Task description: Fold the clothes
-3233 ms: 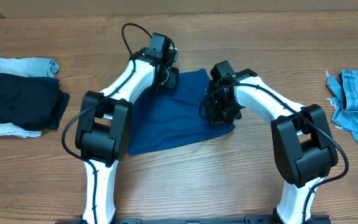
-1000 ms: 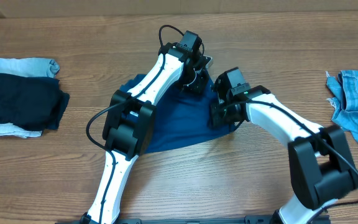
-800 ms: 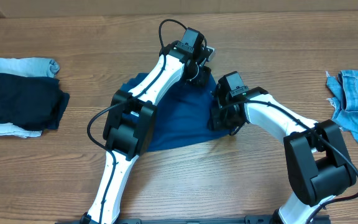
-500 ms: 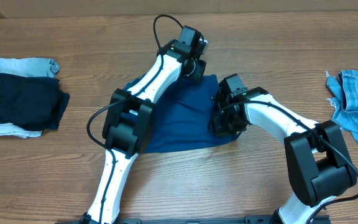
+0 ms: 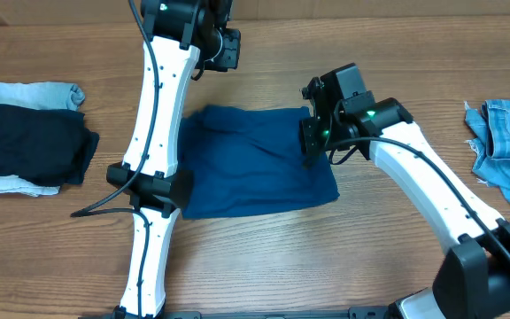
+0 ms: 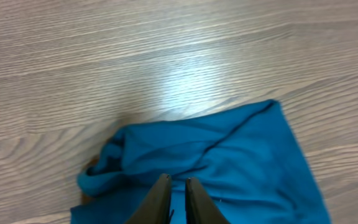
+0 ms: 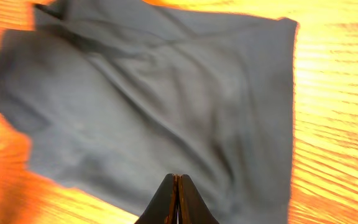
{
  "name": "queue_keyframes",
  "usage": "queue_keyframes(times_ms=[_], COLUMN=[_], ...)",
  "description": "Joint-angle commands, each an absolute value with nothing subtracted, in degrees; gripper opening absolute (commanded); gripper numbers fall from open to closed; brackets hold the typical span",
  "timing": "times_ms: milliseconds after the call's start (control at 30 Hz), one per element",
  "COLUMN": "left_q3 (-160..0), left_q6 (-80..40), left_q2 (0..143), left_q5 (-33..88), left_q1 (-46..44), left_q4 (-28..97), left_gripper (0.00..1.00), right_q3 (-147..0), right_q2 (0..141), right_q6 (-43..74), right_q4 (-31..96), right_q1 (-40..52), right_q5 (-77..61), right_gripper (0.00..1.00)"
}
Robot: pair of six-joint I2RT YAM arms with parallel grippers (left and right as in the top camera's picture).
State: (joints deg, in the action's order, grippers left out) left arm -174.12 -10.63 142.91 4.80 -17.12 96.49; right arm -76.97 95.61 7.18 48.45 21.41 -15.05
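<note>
Clothes (image 5: 255, 164) lie spread on the table (image 5: 326, 266), right end effector (image 7: 176, 178) clenched empty, left end effector (image 6: 174, 182) nearly clenched, empty.

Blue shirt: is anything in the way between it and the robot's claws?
Nothing visible. From the left claw and the right claw, the view to the blue shirt is clear, with only air between.

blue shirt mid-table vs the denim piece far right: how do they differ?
Colour: the blue shirt is deep royal blue; the denim piece is pale, washed blue.
Edges: the shirt's are clean, the denim's are frayed.
Pose: the shirt lies flat in a rough rectangle mid-table; the denim is bunched at the right edge, partly out of frame.
Shared: both rest on the wooden table.
</note>
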Motion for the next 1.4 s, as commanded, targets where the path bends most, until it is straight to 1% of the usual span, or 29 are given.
queue_keyframes(times_ms=[0,67,167,200,267,333,433,500,567,633,733,767,867,967,1067,1133,1233,1367], left_q3=[-173.0,-172.8,-169.4,-164.8,-151.7,-138.0,-119.1,-107.2,-97.9,-87.7,-78.1,-74.3,-69.2,-68.9,-68.9,-68.9,-68.9,-68.9], left_q6=[-13.8,-12.0,-11.8,-11.8,-13.4,-17.9,-22.4,-21.8,-21.0,-22.0,-23.3,-23.4,-23.4,-21.2,-20.6,-20.6,-20.5,-20.1], left_q2=[142.6,140.9,132.5,127.1,116.9,110.0,106.8,106.8,106.9,107.4,108.2,108.7,111.0,115.4,115.7,115.7,115.7,115.7], left_q5=[6.2,-0.6,-7.6,-9.6,-11.0,-9.5,-6.2,0.1,3.3,3.0,0.5,-0.1,0.1,2.1,4.9,5.7,6.1,7.0], left_q1=[-18.6,-19.3,-20.0,-20.0,-19.5,-19.2,-19.3,-19.4,-19.7,-19.3,-16.8,-15.5,-13.4,-12.8,-13.2,-13.8,-15.2,-16.8], left_q4=[96.8,96.8,96.8,96.8,96.8,96.8,96.5,90.5,82.4,73.2,62.0,56.5,49.7,48.4,52.0,54.3,55.9,59.4], left_gripper=[0.07,0.05,0.09,0.13,0.15,0.13,0.1,0.07,0.08,0.09,0.11,0.14,0.16,0.14,0.11,0.11,0.12,0.12], right_q3=[-77.2,-77.3,-77.3,-77.3,-77.3,-77.3,-77.3,-77.3,-77.3,-77.3,-77.3,-77.3,-77.3,-77.2,-77.2,-77.2,-77.2,-77.2], right_q2=[95.7,95.7,95.7,95.7,95.7,95.7,95.8,96.0,96.5,97.1,97.8,97.9,97.9,99.6,105.7,109.6,118.1,124.6], right_q6=[6.6,5.7,5.5,5.5,5.5,5.5,6.2,6.5,7.5,7.5,7.4,7.4,7.4,7.0,7.7,8.9,12.1,17.6], right_q4=[49.2,49.9,50.3,50.3,50.3,50.3,48.9,47.8,47.2,47.1,47.2,47.2,47.2,45.6,40.8,37.5,28.6,22.1], right_q1=[21.2,21.2,21.2,21.2,21.2,21.3,21.3,21.3,21.3,21.3,21.3,21.3,21.3,21.9,24.9,26.9,30.2,29.3], right_q5=[-18.1,-18.1,-17.9,-17.9,-17.9,-17.9,-17.9,-17.9,-17.9,-18.0,-18.0,-18.0,-18.2,-23.1,-27.6,-27.7,-27.7,-17.8], right_gripper=[0.04,0.04,0.04,0.04,0.04,0.04,0.04,0.04,0.04,0.04,0.04,0.04,0.04,0.04,0.04,0.04,0.04,0.04])
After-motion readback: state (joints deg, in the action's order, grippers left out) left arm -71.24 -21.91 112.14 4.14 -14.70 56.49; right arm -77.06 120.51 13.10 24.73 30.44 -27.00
